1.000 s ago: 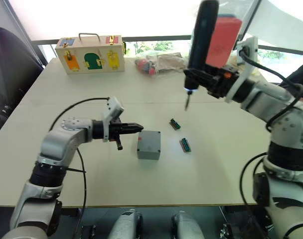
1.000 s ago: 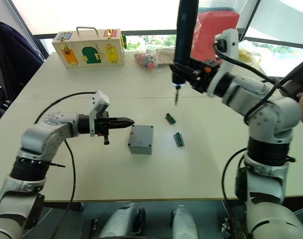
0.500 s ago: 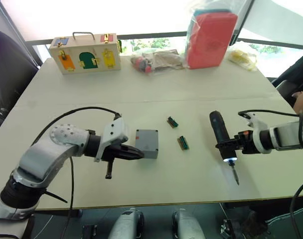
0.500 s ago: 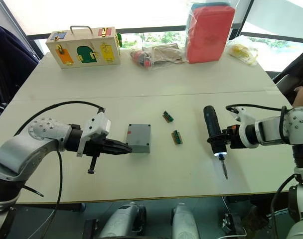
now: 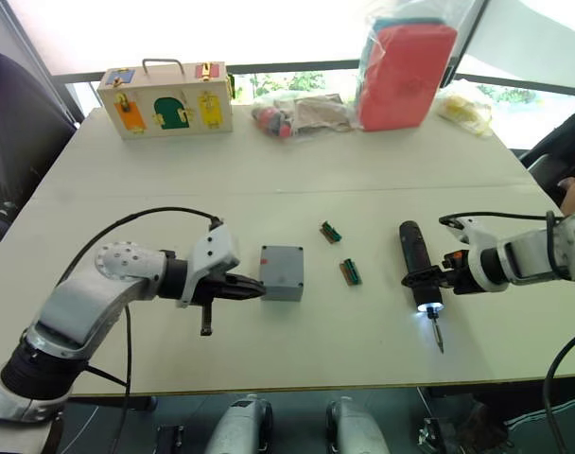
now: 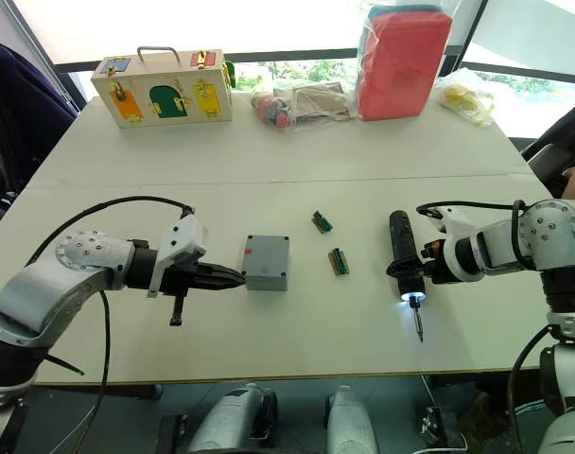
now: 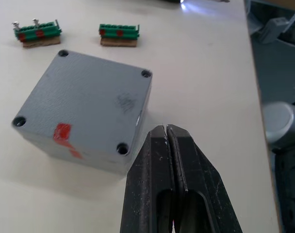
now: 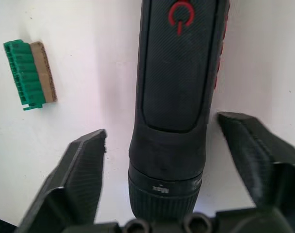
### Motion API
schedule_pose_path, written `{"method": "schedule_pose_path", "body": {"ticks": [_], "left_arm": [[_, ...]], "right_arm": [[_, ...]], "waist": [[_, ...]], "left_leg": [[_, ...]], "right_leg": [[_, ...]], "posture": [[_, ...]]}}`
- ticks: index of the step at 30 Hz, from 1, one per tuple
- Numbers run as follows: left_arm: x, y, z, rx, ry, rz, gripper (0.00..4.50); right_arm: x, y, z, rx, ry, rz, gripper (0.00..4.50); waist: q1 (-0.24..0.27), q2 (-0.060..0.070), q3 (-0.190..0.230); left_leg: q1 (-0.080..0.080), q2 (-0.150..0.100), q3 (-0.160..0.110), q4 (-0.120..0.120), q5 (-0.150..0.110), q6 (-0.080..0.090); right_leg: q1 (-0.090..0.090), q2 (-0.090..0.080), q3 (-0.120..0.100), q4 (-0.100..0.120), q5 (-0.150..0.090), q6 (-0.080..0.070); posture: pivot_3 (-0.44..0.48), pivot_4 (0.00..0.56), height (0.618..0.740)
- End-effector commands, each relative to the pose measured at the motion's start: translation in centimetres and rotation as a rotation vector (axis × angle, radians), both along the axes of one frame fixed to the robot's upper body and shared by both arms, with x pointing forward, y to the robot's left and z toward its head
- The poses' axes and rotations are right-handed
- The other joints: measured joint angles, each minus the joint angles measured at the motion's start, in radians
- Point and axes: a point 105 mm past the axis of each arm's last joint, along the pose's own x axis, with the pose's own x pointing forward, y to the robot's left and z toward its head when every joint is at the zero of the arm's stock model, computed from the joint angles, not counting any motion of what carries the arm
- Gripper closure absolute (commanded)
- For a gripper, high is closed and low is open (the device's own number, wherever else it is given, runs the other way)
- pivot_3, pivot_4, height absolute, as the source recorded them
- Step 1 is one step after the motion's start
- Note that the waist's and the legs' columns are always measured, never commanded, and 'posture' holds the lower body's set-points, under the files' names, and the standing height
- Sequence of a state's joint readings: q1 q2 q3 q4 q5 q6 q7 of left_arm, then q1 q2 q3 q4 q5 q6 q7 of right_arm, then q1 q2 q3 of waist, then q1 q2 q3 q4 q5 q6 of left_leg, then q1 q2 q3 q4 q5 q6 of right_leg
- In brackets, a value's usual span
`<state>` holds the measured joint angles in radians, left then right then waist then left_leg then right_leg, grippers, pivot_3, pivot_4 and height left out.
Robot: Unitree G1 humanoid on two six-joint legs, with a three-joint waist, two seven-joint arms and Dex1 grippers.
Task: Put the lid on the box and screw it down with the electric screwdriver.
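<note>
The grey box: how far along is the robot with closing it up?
Looks done: the lid sits flush on the box. In hand: little right now. The electric screwdriver lies on the table with its tip light on, and the right claw is open on either side of it. The left claw is shut beside the box. Left: whether the corner screws are tightened, I can't tell.

Silver-grey jointed arms with black cuffs, looping black cables, white wrist housings and black two-fingered pincers
</note>
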<state>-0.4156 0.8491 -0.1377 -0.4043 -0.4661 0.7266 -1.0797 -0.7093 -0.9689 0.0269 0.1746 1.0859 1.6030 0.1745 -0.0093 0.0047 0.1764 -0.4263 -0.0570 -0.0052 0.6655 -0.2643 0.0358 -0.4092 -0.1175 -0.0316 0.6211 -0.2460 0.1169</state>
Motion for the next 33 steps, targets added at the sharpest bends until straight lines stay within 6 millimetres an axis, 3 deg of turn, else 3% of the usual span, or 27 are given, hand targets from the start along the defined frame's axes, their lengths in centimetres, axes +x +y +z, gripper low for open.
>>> {"method": "schedule_pose_path", "body": {"ticks": [1, 5, 7, 10, 14, 17, 26, 33], "left_arm": [[2.4, 2.7, 2.0, -0.019, -0.091, 0.143, 4.5], [3.9, 4.1, 3.1, -0.09, -0.11, 0.25, 4.5], [4.0, 4.4, 2.5, -0.113, -0.081, 0.281, 4.5], [4.2, 4.6, 1.2, -0.139, -0.041, 0.321, 4.5], [6.1, 4.2, 0.1, -0.176, -0.103, 0.442, 4.5], [5.6, 2.6, -0.9, -0.154, -0.077, 0.407, 4.5], [4.4, 0.8, -2.1, -0.14, -0.019, 0.354, 4.5], [4.7, -0.1, -2.3, -0.15, -0.012, 0.34, 4.5]], "right_arm": [[1.6, 0.1, 2.8, -0.066, -0.197, 0.003, 0.04], [2.9, 2.6, 6.5, -0.135, -0.455, 0.107, 0.04], [3.3, 4.0, 8.6, -0.194, -0.625, 0.178, 0.04], [2.6, 7.7, 9.8, -0.091, -0.775, 0.317, 0.04], [0.0, 12.2, 8.2, 0.003, -0.873, 0.564, 0.04], [-2.0, 14.6, 5.0, 0.097, -0.868, 0.669, 0.04], [-4.3, 16.0, 0.7, 0.141, -0.753, 0.821, 0.04], [-5.1, 16.6, -1.1, 0.151, -0.687, 0.871, 0.04]], "waist": [[0.0, 0.0, 0.0], [0.0, 0.0, 0.001], [-0.001, 0.0, 0.001], [-0.001, 0.0, 0.0], [0.009, -0.002, 0.001], [0.021, -0.006, 0.001], [0.021, -0.006, 0.001], [0.022, -0.006, 0.001]], "left_leg": [[0.0, 0.0, 0.0, 0.0, 0.0, 0.0], [-0.001, 0.0, 0.0, 0.0, 0.0, 0.0], [-0.001, 0.0, 0.0, 0.0, 0.0, 0.0], [0.0, 0.0, 0.0, 0.0, 0.0, 0.0], [0.0, 0.0, -0.001, 0.001, 0.0, -0.001], [0.0, -0.001, -0.001, 0.002, 0.001, -0.001], [0.001, -0.001, -0.001, 0.002, 0.001, -0.003], [0.001, -0.001, -0.001, 0.002, 0.002, -0.003]], "right_leg": [[0.0, 0.0, 0.0, 0.001, 0.0, 0.0], [-0.003, 0.0, 0.0, 0.004, 0.0, 0.001], [-0.003, 0.0, 0.0, 0.005, -0.001, 0.001], [-0.004, 0.0, 0.001, 0.006, -0.001, 0.002], [-0.003, 0.0, 0.001, 0.007, -0.001, 0.002], [-0.003, 0.0, 0.001, 0.007, -0.001, 0.002], [-0.003, 0.0, 0.002, 0.008, -0.001, 0.001], [-0.003, 0.0, 0.001, 0.008, -0.001, 0.001]], "posture": [[0.0, 0.15, 0.74], [0.0, 0.15, 0.74], [0.0, 0.15, 0.74], [0.0, 0.15, 0.74], [0.0, 0.15, 0.74], [0.0, 0.15, 0.74], [0.0, 0.15, 0.74], [0.0, 0.15, 0.74]]}}
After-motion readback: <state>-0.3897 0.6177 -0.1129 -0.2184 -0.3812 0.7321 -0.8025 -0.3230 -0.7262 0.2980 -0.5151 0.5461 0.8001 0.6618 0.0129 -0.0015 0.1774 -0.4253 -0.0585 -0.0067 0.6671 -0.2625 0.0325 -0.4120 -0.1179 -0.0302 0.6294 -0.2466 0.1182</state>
